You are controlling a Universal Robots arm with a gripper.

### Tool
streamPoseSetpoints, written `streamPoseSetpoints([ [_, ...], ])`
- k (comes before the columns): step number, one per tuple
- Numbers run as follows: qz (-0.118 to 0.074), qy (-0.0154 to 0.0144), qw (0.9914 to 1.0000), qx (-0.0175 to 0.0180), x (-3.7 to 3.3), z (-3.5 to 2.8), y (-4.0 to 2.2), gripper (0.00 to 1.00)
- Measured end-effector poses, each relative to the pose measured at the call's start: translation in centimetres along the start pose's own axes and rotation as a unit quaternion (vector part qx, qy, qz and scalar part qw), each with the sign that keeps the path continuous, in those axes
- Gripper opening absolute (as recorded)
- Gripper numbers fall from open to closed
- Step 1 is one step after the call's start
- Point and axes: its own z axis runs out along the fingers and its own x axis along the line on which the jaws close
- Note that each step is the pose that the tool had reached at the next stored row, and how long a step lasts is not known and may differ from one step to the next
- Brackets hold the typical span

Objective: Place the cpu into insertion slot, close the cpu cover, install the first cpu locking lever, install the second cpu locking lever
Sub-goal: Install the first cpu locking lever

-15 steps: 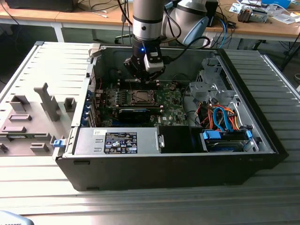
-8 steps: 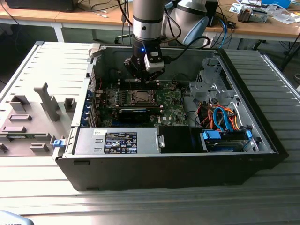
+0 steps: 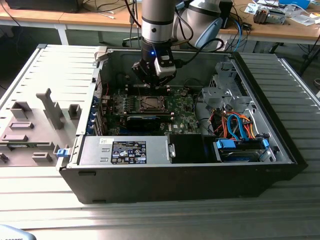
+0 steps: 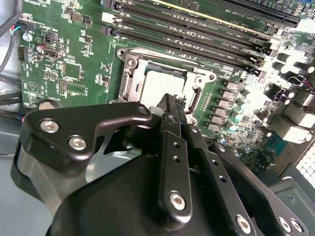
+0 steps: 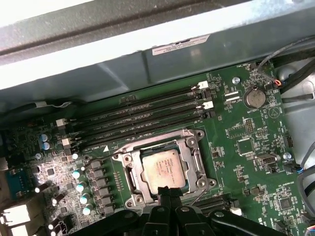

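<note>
First wrist view: the gripper (image 5: 167, 193) hangs with fingers pressed together, holding nothing, tips just over the near edge of the cpu (image 5: 163, 169). The cpu lies flat in the slot (image 5: 129, 174), the cover (image 5: 193, 153) framing it. Beyond run memory slots (image 5: 142, 115) on the board (image 5: 246, 147).
</note>
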Motion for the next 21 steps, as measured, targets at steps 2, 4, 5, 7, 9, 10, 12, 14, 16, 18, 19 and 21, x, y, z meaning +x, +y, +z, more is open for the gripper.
streamPoseSetpoints([
  [2,-0.003,-0.0001,1.00000,0.0000,0.00,0.00,0.00,0.11],
  [4,-0.007,-0.0003,0.99998,-0.0001,0.00,0.00,0.00,0.11],
  [5,-0.008,-0.0003,0.99997,-0.0001,0.00,0.00,0.00,0.11],
  [7,-0.011,-0.0004,0.99994,-0.0001,0.00,0.00,0.00,0.11],
  [9,-0.013,-0.0006,0.99991,-0.0001,0.00,0.00,0.00,0.11],
  [10,-0.015,-0.0006,0.99989,-0.0001,0.00,0.00,0.00,0.11],
  [12,-0.017,-0.0007,0.99985,-0.0001,0.00,0.00,0.00,0.11],
  [14,-0.021,-0.0009,0.99977,-0.0002,0.00,0.00,0.00,0.11],
  [16,-0.025,-0.0011,0.99968,-0.0002,0.00,0.00,0.00,0.11],
  [18,-0.029,-0.0012,0.99958,-0.0002,0.00,0.00,0.00,0.11],
  [19,-0.031,-0.0013,0.99951,-0.0003,0.00,0.00,0.00,0.11],
  [21,-0.034,-0.0014,0.99943,-0.0003,0.00,0.00,0.00,0.11],
])
